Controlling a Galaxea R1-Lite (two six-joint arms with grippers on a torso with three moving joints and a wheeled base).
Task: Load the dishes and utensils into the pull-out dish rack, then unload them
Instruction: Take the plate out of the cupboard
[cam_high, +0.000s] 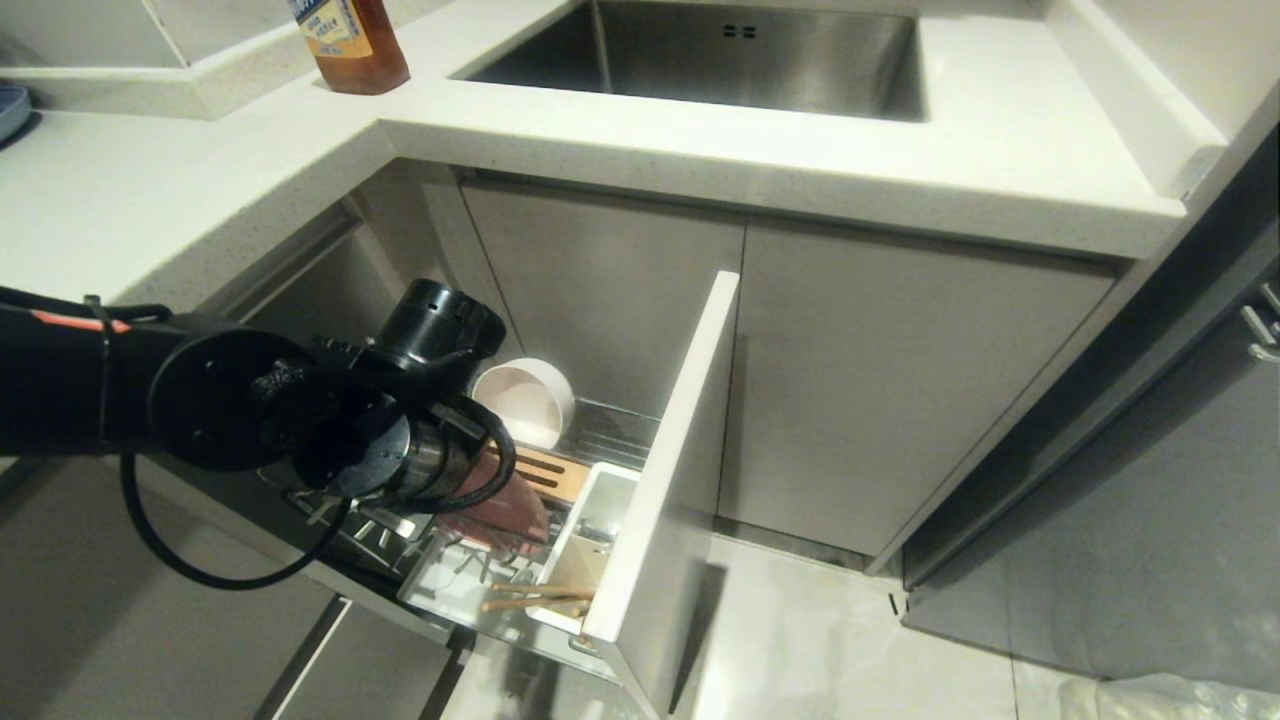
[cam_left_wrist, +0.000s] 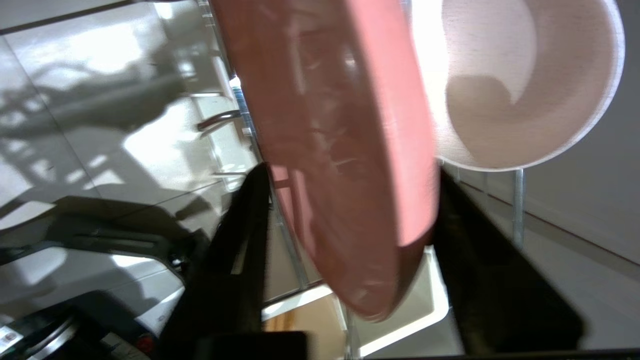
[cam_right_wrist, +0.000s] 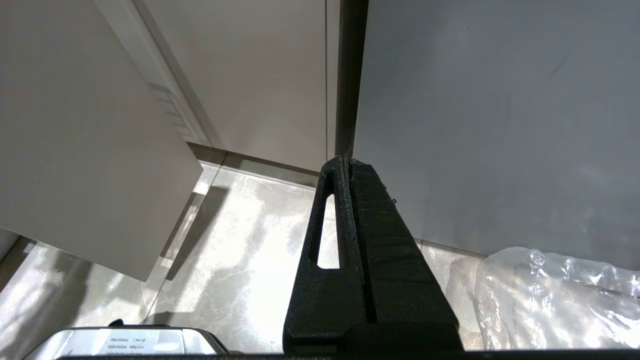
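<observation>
The pull-out dish rack (cam_high: 622, 418) stands drawn out below the counter, its pale front panel (cam_high: 668, 470) facing right. A pink plate (cam_high: 508, 512) stands on edge between the prongs, and my left gripper (cam_left_wrist: 347, 185) is shut on its rim, one black finger (cam_left_wrist: 250, 235) on each face. Behind the plate (cam_left_wrist: 340, 125) the cream bowl (cam_left_wrist: 525, 75) rests on its side at the rack's back (cam_high: 527, 400). Chopsticks (cam_high: 535, 597) lie by the white caddy (cam_high: 590, 540). My right gripper (cam_right_wrist: 350, 165) hangs shut over the floor, holding nothing.
A steel sink (cam_high: 720, 50) and a brown bottle (cam_high: 352, 45) are on the white counter above. Plain cabinet doors (cam_high: 880, 380) stand right of the rack. A wooden strip (cam_high: 548, 470) sits in the rack. A clear plastic bag (cam_right_wrist: 555, 295) lies on the floor.
</observation>
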